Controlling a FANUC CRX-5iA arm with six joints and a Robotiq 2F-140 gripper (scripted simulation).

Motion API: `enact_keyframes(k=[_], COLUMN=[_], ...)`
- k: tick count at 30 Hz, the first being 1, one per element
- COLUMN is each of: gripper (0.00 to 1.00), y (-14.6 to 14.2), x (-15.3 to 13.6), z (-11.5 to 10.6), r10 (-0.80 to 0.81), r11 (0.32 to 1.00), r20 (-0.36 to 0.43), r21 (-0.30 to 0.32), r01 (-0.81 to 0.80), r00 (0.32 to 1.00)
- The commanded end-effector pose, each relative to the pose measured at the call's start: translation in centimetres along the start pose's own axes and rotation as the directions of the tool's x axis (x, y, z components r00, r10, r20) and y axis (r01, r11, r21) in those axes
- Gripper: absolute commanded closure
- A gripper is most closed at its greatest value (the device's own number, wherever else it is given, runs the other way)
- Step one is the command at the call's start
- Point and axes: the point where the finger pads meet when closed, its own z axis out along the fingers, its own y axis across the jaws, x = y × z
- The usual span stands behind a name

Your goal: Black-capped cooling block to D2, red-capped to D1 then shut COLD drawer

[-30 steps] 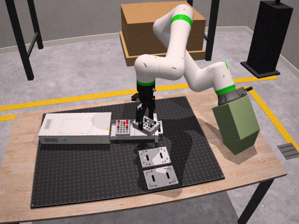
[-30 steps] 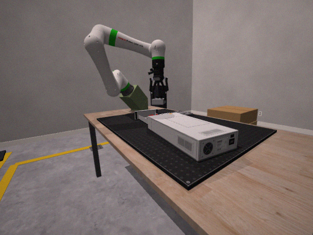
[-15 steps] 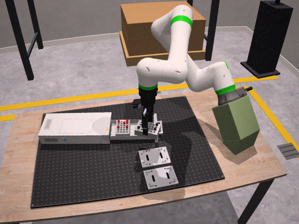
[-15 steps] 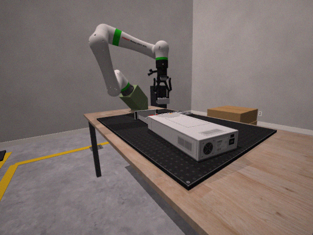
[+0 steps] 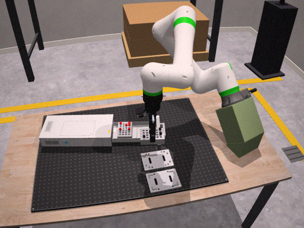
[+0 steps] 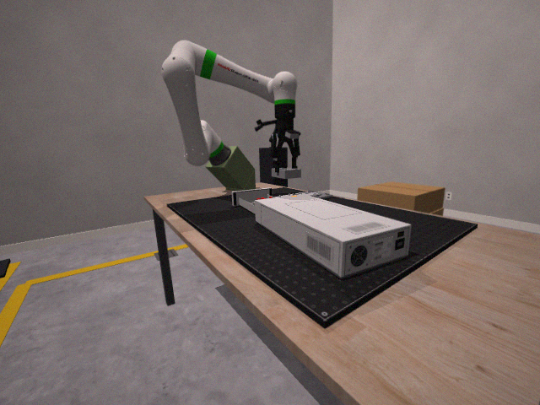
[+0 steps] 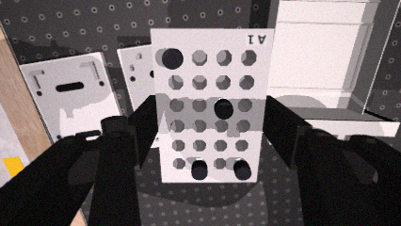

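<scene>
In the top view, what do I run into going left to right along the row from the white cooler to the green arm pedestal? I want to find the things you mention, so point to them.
White cooler COLD [image 5: 76,127] [image 6: 322,218] → red-capped cooling block [image 5: 125,132] in the open drawer → black-capped cooling block [image 5: 158,140] [image 6: 286,174] [image 7: 210,94] clamped in the gripper [image 5: 152,138] [image 6: 286,167] [image 7: 209,110] → green arm pedestal [image 5: 245,122] [image 6: 233,167].

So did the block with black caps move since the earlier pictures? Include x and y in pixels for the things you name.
Yes. The block with black caps [image 5: 146,140] [image 6: 288,174] [image 7: 211,40] turned, and its long sides now run more in line with the drawer [image 5: 126,140].
</scene>
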Motion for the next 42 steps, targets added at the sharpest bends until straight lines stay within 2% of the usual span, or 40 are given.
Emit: enact_keyframes(k=[1, 5, 42], gripper=[0.90, 0.90, 0.90], y=[-1.1, -1.8, -10.4], x=[-0.2, -0.3, -2.4], z=[-0.1, -0.1, -0.1], r10=[-0.105, -0.163, -0.163], r11=[0.994, 0.987, 0.987], r20=[0.003, 0.003, 0.003], r21=[0.002, 0.002, 0.003], r01=[0.105, 0.163, 0.163], r00=[0.994, 0.987, 0.987])
